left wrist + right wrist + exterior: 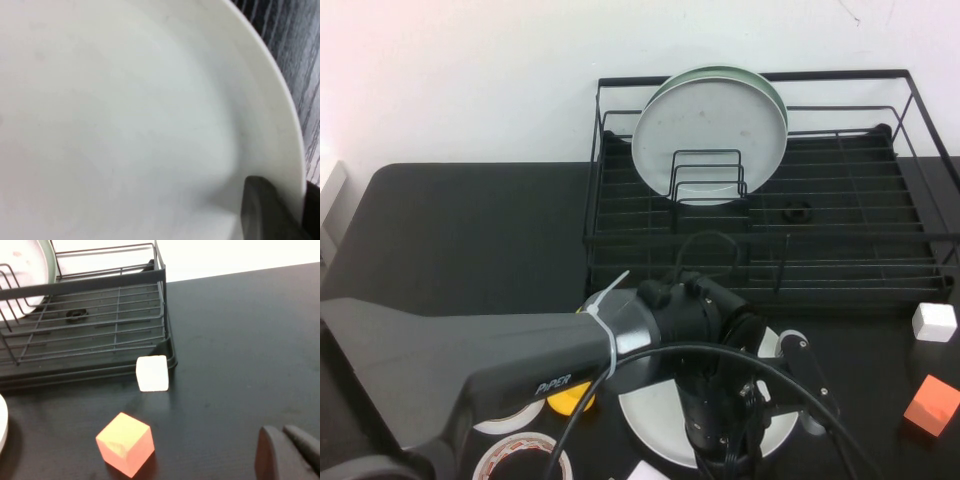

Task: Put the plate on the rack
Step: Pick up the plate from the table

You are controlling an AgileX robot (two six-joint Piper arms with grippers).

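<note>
The rack [840,215] stands beyond the left gripper [760,400], across a strip of black table [470,230]. Two plates lean upright in its dividers: a dull grey plate [710,135] in front and a mint-green plate [760,78] behind it.

The plate [655,420] lies flat on the table directly under the left gripper, whose jaws straddle its rim on the side away from the rack. In the left wrist view, one finger [265,210] rests inside the rim of the plate [125,115]; whether the jaws grip it, I cannot tell.

The right gripper [290,450] hangs over bare table, fingers together, well clear of the plate, with the orange cube [125,442] and white cube [152,372] ahead of it.
</note>
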